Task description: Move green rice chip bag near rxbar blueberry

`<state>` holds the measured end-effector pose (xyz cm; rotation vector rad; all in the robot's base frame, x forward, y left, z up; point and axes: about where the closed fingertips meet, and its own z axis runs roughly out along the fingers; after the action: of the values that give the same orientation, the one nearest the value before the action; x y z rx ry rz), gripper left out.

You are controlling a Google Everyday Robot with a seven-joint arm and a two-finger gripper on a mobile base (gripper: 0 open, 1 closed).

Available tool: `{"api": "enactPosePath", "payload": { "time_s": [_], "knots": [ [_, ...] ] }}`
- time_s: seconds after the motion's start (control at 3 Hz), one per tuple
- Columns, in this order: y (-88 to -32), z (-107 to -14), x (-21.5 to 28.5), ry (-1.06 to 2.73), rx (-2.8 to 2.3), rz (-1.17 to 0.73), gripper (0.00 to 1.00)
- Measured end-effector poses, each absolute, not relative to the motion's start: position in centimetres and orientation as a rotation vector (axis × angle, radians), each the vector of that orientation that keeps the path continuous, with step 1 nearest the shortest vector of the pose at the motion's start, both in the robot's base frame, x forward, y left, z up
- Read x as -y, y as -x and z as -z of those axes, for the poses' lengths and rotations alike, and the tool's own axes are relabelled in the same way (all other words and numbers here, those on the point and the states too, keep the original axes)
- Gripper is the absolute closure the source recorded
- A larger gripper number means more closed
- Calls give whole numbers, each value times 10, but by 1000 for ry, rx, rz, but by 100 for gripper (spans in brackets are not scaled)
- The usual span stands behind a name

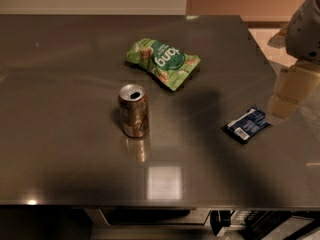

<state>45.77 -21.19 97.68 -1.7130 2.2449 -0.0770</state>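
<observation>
The green rice chip bag [162, 62] lies flat on the dark metal table [65, 134], a little behind the middle. The rxbar blueberry [246, 124], a small dark blue wrapper with a white label, lies at the right side of the table. My gripper [289, 95] hangs at the right edge of the view, just right of the blue bar and well to the right of the green bag. It holds nothing that I can see.
A brownish metallic drink can [133, 110] stands upright, open, in front of and left of the green bag. The table's right edge runs just beside the gripper, with pale floor [262, 41] beyond it. The table's front edge is near the bottom of the view.
</observation>
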Motion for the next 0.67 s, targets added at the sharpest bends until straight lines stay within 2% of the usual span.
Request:
{"api": "enactPosePath", "payload": {
  "time_s": [0.67],
  "knots": [
    [-546, -963, 175, 1678, -2236, 12, 0]
  ]
}}
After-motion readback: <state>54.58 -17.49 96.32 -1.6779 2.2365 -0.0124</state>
